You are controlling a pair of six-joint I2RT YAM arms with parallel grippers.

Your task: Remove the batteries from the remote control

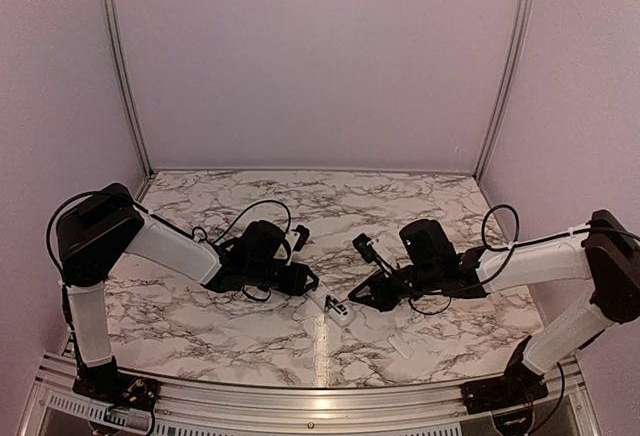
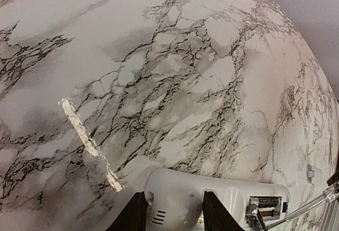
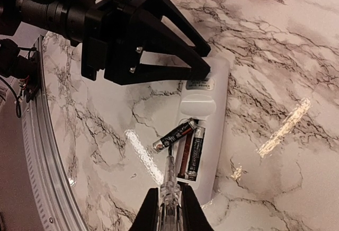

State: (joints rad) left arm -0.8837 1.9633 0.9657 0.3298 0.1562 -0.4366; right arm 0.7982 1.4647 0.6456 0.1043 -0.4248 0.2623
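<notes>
Surface: a white tabletop (image 1: 200,206) veined in grey and black like marble, glossy, with a bright streak of glare near the middle of the near edge.
Room: plain pale lilac walls (image 1: 320,56) on the far, left and right sides, aluminium posts (image 1: 120,66) at the two far corners, and a metal rail (image 1: 300,411) along the near edge.
Remote control (image 3: 218,120): lies flat near the middle of the near edge, between the two arms, with its dark recess facing up.
Long axis: diagonal, with one end toward the far-left corner and the recess end toward the near-right corner.
Left gripper (image 2: 174,216): clenched across the remote's far-left end, one black finger at the short edge, the other over the top face.
Right gripper (image 3: 170,213): clamped on a thin clear stick (image 3: 169,180), whose tip reaches the recess.
Tilted battery (image 3: 174,135): dark with a red band, skewed across the recess, one end past the remote's rim over the table.
Second battery (image 3: 195,154): lies lengthwise in the recess, parallel to the remote.
Small white flat piece (image 1: 400,344): on the table just right of the remote, nearer the near edge.
</notes>
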